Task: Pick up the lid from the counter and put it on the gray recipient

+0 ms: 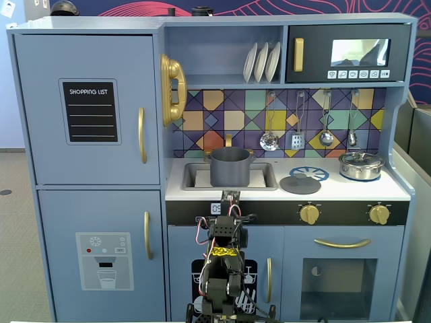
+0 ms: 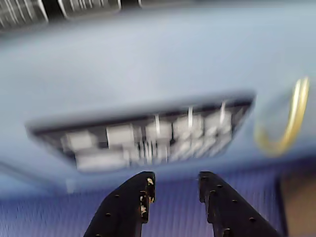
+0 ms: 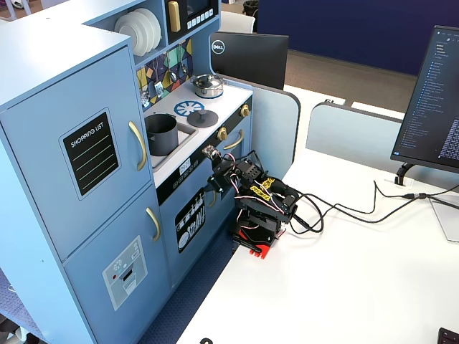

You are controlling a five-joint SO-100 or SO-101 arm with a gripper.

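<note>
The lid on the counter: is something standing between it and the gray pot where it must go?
Nothing visible does. The lid lies on the counter just right of the sink, where the gray pot stands open; only bare counter separates them.

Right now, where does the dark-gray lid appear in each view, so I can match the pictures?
A fixed view, front-on: the lid lies flat on the counter, right of the gray pot in the sink.
Wrist view: not in it; only the open pincer and a blurred blue panel.
A fixed view, from the side: the lid lies beyond the gray pot.
Shared landmark: the shiny silver pot.
</note>
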